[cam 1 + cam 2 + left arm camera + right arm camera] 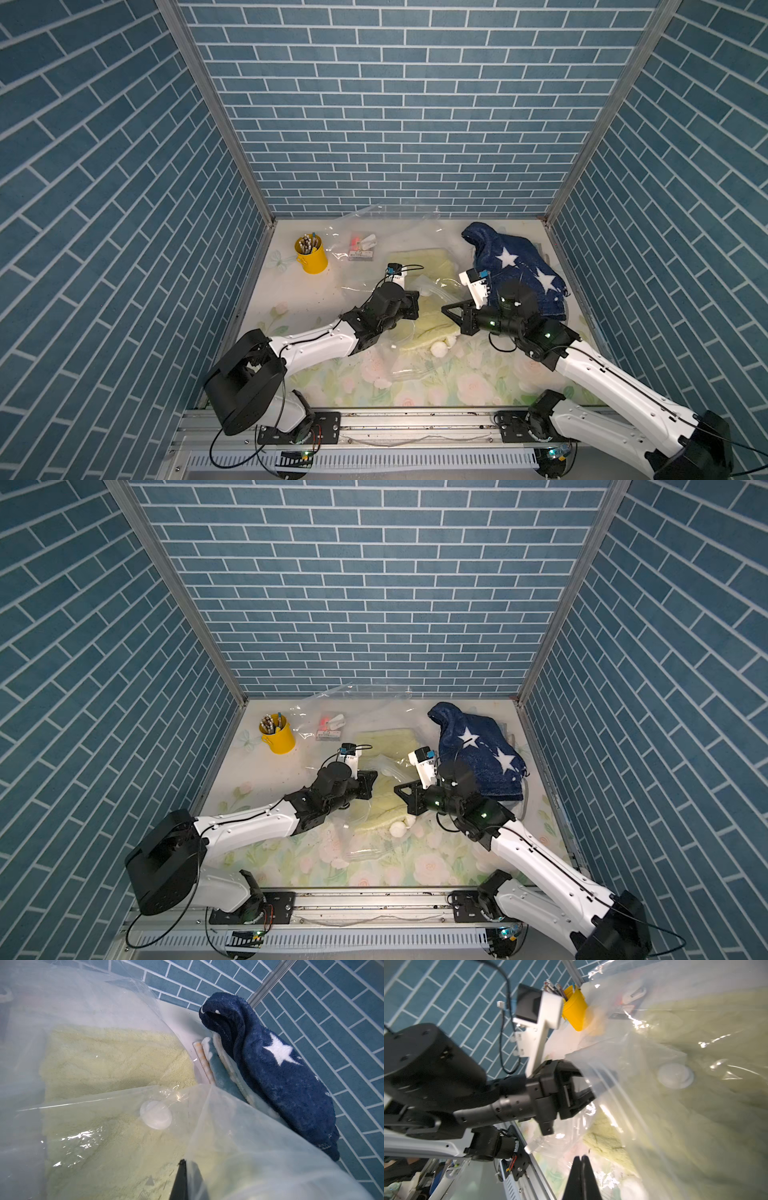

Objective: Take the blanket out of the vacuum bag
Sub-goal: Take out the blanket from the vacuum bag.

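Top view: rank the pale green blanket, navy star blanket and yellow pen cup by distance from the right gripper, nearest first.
1. Pale green blanket, inside the vacuum bag, directly beside the right gripper.
2. Navy star blanket, just behind the gripper, on the right side.
3. Yellow pen cup, far left, towards the back.
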